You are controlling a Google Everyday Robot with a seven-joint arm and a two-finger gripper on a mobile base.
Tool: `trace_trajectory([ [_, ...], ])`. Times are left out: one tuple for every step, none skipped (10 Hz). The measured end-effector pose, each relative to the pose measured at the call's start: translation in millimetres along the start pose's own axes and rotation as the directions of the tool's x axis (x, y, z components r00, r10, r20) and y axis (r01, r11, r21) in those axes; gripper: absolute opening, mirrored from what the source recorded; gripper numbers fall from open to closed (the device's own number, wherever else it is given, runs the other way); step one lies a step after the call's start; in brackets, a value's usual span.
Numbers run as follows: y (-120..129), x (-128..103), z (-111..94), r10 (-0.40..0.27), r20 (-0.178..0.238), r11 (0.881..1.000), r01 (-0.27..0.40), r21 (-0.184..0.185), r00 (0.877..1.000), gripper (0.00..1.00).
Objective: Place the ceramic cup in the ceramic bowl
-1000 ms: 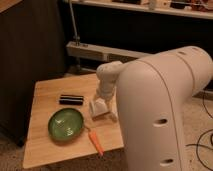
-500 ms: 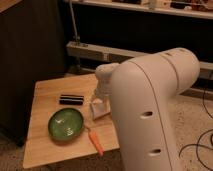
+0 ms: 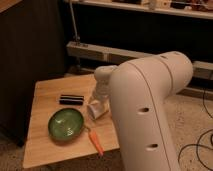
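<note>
The big white arm [image 3: 150, 105] of the robot fills the right half of the view and reaches down over a light wooden table [image 3: 45, 150]. The gripper [image 3: 99, 103] sits at the end of a slim white wrist, low over the right part of the table top, directly at the small plain white ceramic cup [image 3: 95, 111]. The ceramic cup is tilted there (its round mouth seems to face down and to the left). It is just to the right of the bowl, not inside it. I cannot tell whether the gripper is closed on the cup or only beside it, because both are white and run together. I also cannot tell if the cup touches the table.

The wide shallow glossy green ceramic bowl [image 3: 66, 123] stands on the table, left of the cup, near it but apart. A flat black bar [image 3: 71, 99] lies behind the bowl, toward the far edge. A thin orange carrot [image 3: 95, 142] lies near the front edge of the table, just beside the right rim of the bowl and in front of the cup. Behind the table a grey metal rail [image 3: 100, 52] runs along the dark wall.
</note>
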Motion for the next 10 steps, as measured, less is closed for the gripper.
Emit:
trace_trajectory([
  [-2, 1, 4, -0.001, -0.016, 1.0, 0.001, 0.001, 1.0, 0.65],
  [-4, 2, 9, -0.004, -0.033, 1.0, 0.004, 0.004, 0.999, 0.65],
  [-4, 3, 14, -0.01, -0.048, 1.0, 0.01, 0.007, 0.999, 0.65],
  [-3, 4, 20, -0.023, -0.067, 1.0, 0.025, 0.017, 0.997, 0.65],
  [-1, 5, 24, -0.036, -0.083, 0.999, 0.038, 0.028, 0.996, 0.65],
  [4, 7, 30, -0.06, -0.101, 0.997, 0.065, 0.042, 0.993, 0.58],
  [10, 9, 31, -0.086, -0.109, 0.995, 0.092, 0.05, 0.99, 0.49],
  [18, 11, 31, -0.124, -0.114, 0.99, 0.131, 0.056, 0.986, 0.38],
  [28, 13, 29, -0.169, -0.118, 0.983, 0.177, 0.057, 0.978, 0.29],
  [40, 18, 24, -0.221, -0.12, 0.972, 0.229, 0.055, 0.968, 0.18],
])
